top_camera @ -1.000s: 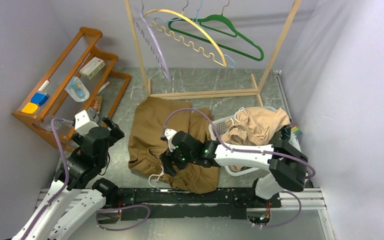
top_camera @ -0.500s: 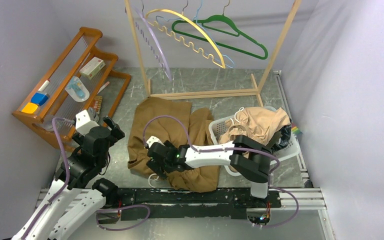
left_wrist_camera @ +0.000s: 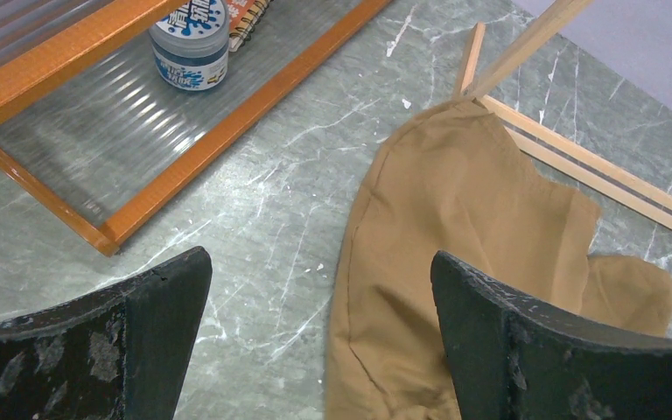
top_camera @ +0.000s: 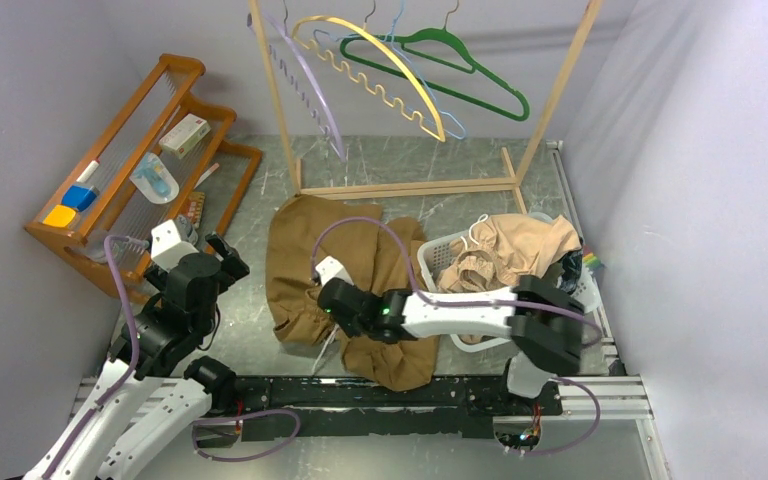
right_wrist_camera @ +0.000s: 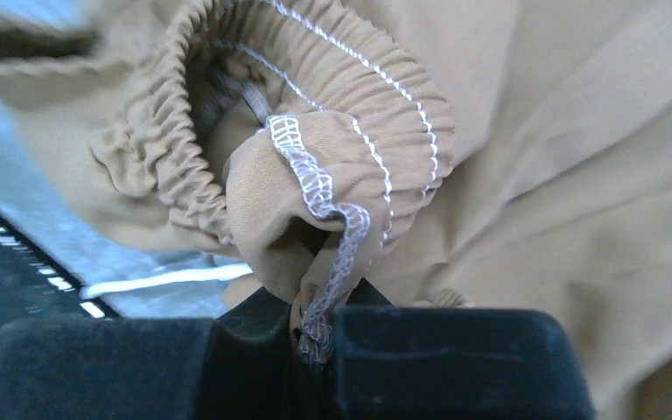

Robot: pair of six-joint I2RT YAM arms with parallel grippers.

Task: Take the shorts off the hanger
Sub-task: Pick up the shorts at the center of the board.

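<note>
The grey worktop (top_camera: 400, 165) carries the tan-brown shorts (top_camera: 305, 250), crumpled in front of the wooden rack (top_camera: 410, 187). Beside them, a white basket (top_camera: 435, 255) holds beige shorts (top_camera: 520, 245). The right gripper (right_wrist_camera: 315, 328) is clamped on the tan-brown waistband. The left gripper (left_wrist_camera: 319, 271) hovers with its jaws wide apart.

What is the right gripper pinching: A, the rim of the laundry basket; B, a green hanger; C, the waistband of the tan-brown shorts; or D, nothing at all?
C: the right wrist view shows the right gripper shut on a bunched fold of the tan-brown shorts, right at the gathered elastic waistband with its white stitching.
</note>
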